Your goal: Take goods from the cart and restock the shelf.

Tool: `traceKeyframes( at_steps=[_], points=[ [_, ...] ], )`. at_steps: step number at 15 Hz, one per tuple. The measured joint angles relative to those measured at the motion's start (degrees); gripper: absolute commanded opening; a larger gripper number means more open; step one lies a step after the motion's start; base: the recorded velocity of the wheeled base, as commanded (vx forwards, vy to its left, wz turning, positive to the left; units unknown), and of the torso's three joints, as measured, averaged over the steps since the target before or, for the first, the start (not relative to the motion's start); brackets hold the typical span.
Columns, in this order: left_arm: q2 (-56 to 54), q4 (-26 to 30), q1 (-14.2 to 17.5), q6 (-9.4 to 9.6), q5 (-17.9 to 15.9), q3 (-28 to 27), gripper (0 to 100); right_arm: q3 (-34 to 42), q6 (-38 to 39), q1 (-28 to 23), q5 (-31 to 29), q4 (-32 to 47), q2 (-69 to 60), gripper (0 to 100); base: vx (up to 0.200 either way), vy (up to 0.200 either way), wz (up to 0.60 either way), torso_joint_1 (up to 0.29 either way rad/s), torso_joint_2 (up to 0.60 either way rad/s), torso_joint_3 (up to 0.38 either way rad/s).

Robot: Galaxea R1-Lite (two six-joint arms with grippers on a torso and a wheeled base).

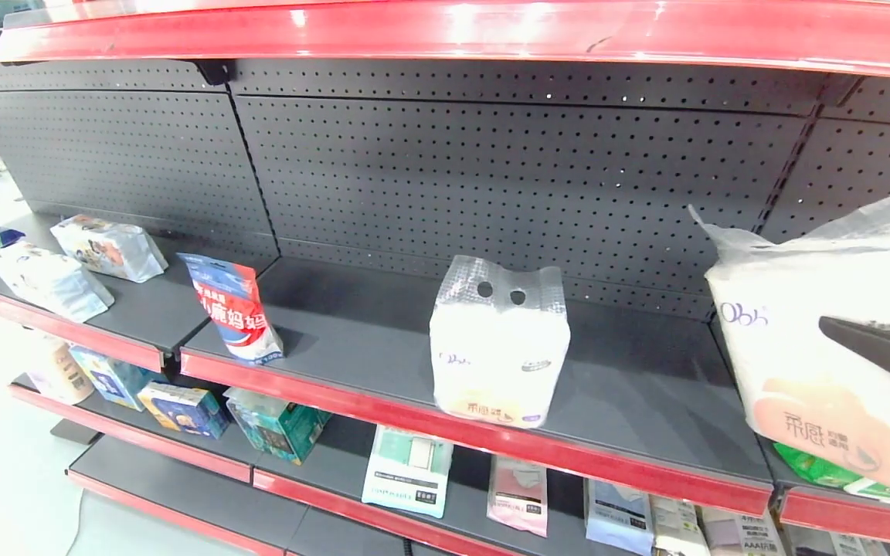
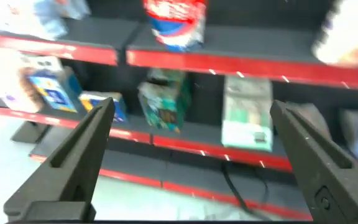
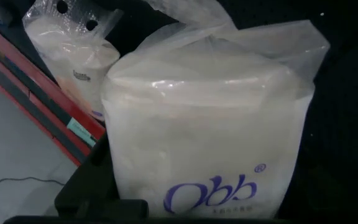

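**A:** Head view first. Holding anything?

**B:** Yes. Clamping a pack [image 1: 793, 386] of tissue in the right claw [image 1: 858, 340], out at 3 o'clock, at the front edge of the shelf [image 1: 646, 386]. Cannot tell whether resting on the board or hanging clear of it.

**A:** Anything alongside?

**B:** Seeing a second pack [image 1: 499, 355] upright at 12 o'clock, well apart, and a pouch [image 1: 232, 309] at 10 o'clock.

**A:** Handling?

**B:** Probably light, soft and squashy under slick film. Likely to dent or slide rather than break. Best taken across the firm middle, as now, not by the loose film on top.

**A:** Left wrist view?

**B:** Showing the left claw [image 2: 194, 168] spread wide. Holding nothing, touching nothing, facing the lower shelves [image 2: 229, 155].

**A:** Right wrist view?

**B:** Looking close onto the pack, bulging between the dark claw parts. Closed on it only as far as the soft bulk allows, by the look of it. Catching the second pack beyond, near the shelf's front edge.
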Motion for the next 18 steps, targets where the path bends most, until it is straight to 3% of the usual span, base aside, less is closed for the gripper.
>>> traceKeyframes(
  at_steps=[2, 3, 4, 6, 8, 11, 15, 18],
  points=[
    [0.02, -12.48, 0.0, 0.11, 2.93, 6.67, 100, 0.0, 0.68, 0.63, 0.41, -2.82, 4.08, 0, 0.0, 0.0, 0.0, 0.0, 0.0, 0.0],
    [0.02, -13.58, 0.0, 0.16, 3.32, 8.51, 100, 0.0, 0.73, 0.78, 0.46, -3.23, 5.46, 0, 0.0, 0.0, 0.0, 0.0, 0.0, 0.0],
    [0.05, -13.79, -0.02, -0.38, 3.3, 9.56, 100, -0.18, 0.77, 0.94, 0.44, -3.63, 6.73, 0, 0.0, 0.0, 0.0, 0.0, 0.0, 0.0],
    [0.05, -14.23, -0.05, -4.32, 3.25, 10.5, 100, -0.29, 0.79, 1.02, 0.44, -3.74, 8.22, 0, 0.0, 0.0, 0.0, 0.0, 0.0, 0.0],
    [0.06, -15.02, -0.02, -5.11, 1.29, 11.15, 100, 0.06, 0.79, 1.05, 0.44, -3.72, 8.92, 0, 0.0, 0.0, 0.0, 0.0, 0.0, 0.0],
    [0.2, -13.6, 0.39, -4.4, -0.83, 11.65, 100, 0.2, 0.74, 1.1, 0.41, -3.69, 9.45, 0, 0.0, 0.0, 0.0, 0.0, 0.0, 0.0],
    [0.0, -13.74, 7.07, -3.57, -1.21, 11.74, 100, 0.33, 0.73, 1.07, 0.41, -3.69, 9.76, 0, 0.0, 0.0, 0.0, 0.0, 0.0, 0.0],
    [-1.49, -13.7, 5.86, -3.41, -3.39, 11.79, 100, 0.28, 0.73, 1.02, 0.41, -3.69, 9.84, 0, 0.0, 0.0, 0.0, 0.0, 0.0, 0.0]
  ],
)
